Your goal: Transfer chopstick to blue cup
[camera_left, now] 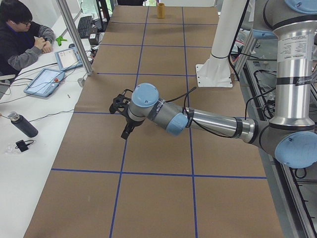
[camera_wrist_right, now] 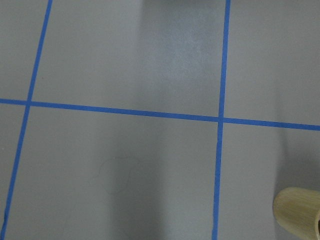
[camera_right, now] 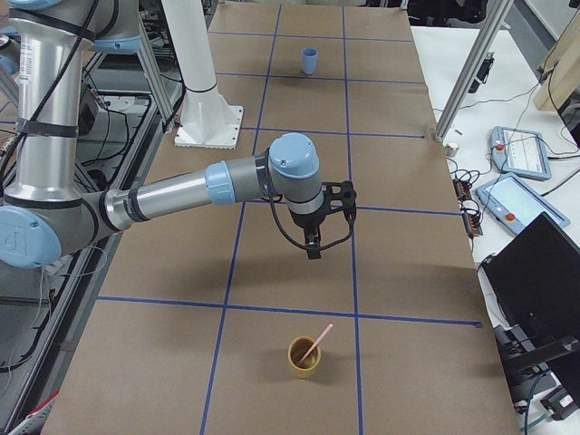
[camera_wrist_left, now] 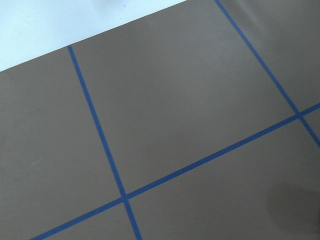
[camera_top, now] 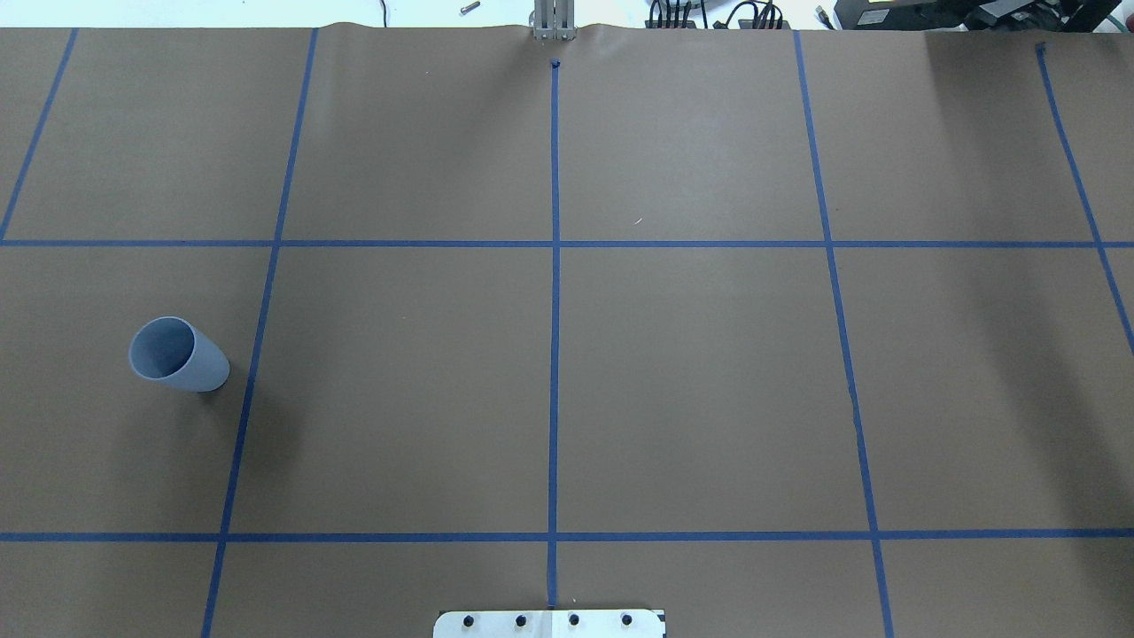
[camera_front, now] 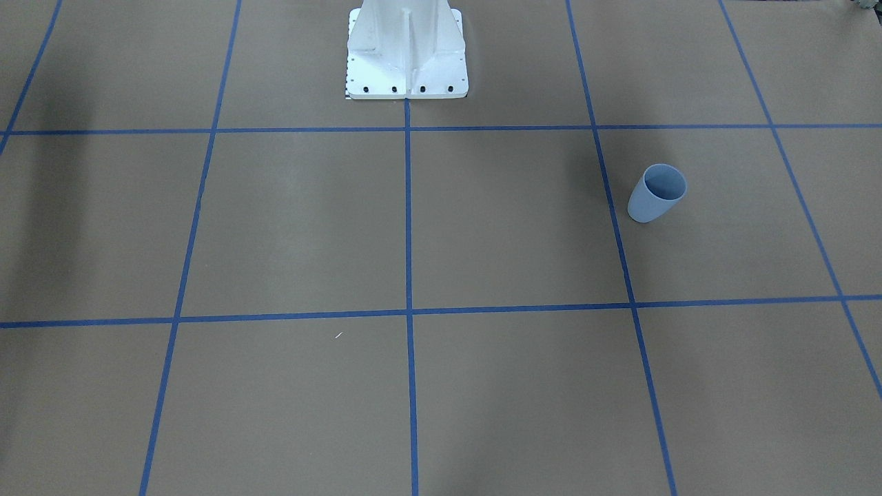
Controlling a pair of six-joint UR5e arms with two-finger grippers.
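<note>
The blue cup stands upright on the brown table, on my left side; it also shows in the overhead view and far off in the exterior right view. One pale pink chopstick leans in a mustard-yellow cup at the table's right end; that cup's edge shows in the right wrist view. My right gripper hangs above the table, short of the yellow cup. My left gripper hovers over the table's left part. Both show only in the side views, and they are open.
The white robot base stands at the table's robot side. Blue tape lines grid the brown table. An operator sits beside tablets on the white bench along the table's far side. A metal post stands there too.
</note>
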